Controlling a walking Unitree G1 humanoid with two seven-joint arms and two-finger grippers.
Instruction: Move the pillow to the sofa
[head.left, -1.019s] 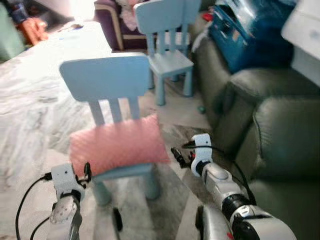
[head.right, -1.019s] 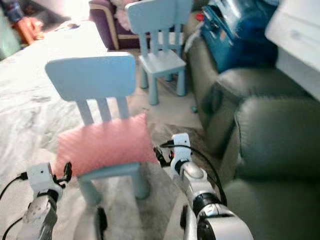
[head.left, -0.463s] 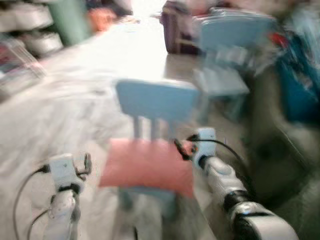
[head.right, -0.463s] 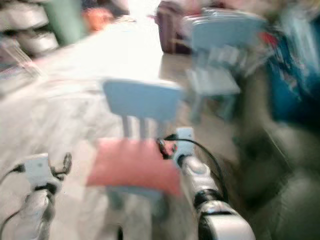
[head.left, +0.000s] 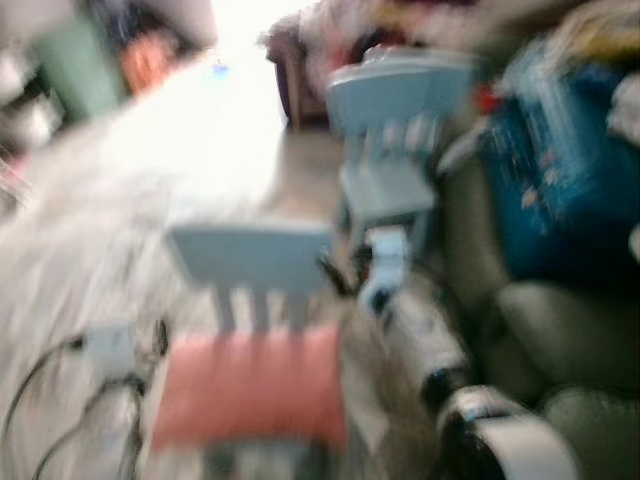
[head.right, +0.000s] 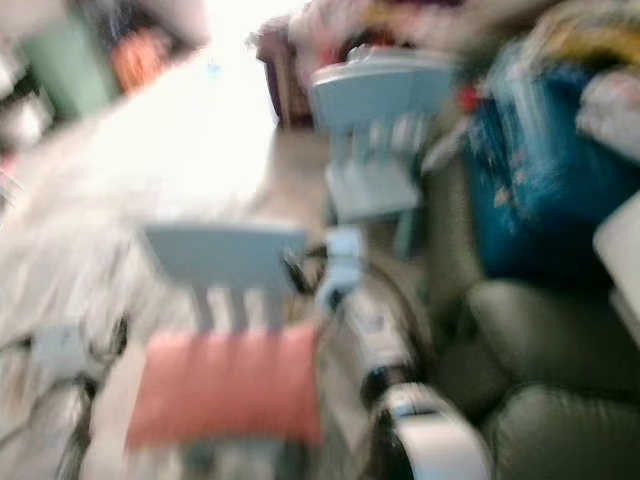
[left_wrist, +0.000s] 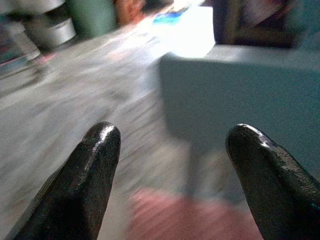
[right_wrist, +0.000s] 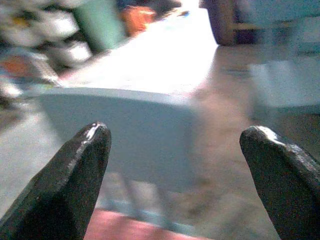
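The head views are blurred by motion. A pink pillow (head.left: 250, 388) lies on the seat of a small light-blue chair (head.left: 250, 258). My left gripper (head.left: 158, 338) is at the chair's left side, open, with the pillow (left_wrist: 190, 220) and chair back (left_wrist: 240, 95) ahead of its fingers (left_wrist: 90, 170). My right gripper (head.left: 335, 275) is held up beside the right end of the chair back (right_wrist: 125, 130), open, with nothing between its fingers (right_wrist: 75, 175). The grey-green sofa (head.left: 560, 340) stands on the right.
A second light-blue chair (head.left: 395, 140) stands farther back, close to the sofa. A blue bag (head.left: 560, 180) sits on the sofa's far part. A dark purple piece of furniture (head.left: 290, 70) is at the back. Pale floor (head.left: 120, 190) spreads to the left.
The camera has swung and the picture has shifted and blurred. The chair with the pillow now sits lower and more to the left. My right gripper is now higher, beside the chair back.
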